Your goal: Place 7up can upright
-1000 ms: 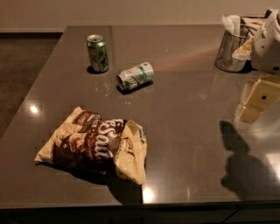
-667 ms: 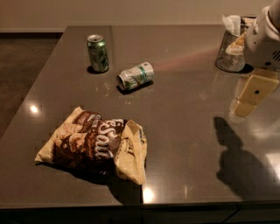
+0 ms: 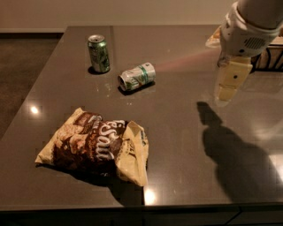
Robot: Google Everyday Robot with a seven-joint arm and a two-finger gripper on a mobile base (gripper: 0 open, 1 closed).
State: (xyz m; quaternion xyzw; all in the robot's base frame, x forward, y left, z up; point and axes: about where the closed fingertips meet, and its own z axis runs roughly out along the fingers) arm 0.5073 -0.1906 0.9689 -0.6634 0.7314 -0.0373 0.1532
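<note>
On dark table point(image 3: 185, 132): 7up can point(image 3: 137, 76) on its side, upright green can point(image 3: 99, 53), snack bag point(image 3: 99, 143); gripper point(image 3: 226, 90) above right side.

The 7up can point(image 3: 137, 76) lies on its side on the table point(image 3: 177, 141), the gripper point(image 3: 225, 93) hovering well apart.

arm point(image 3: 261, 9): white, enters frame at upper right | wrist housing point(image 3: 245, 33): white, tilted down and left | gripper point(image 3: 224, 93): cream, points downward below wrist, apparently hanging free of contact
</note>
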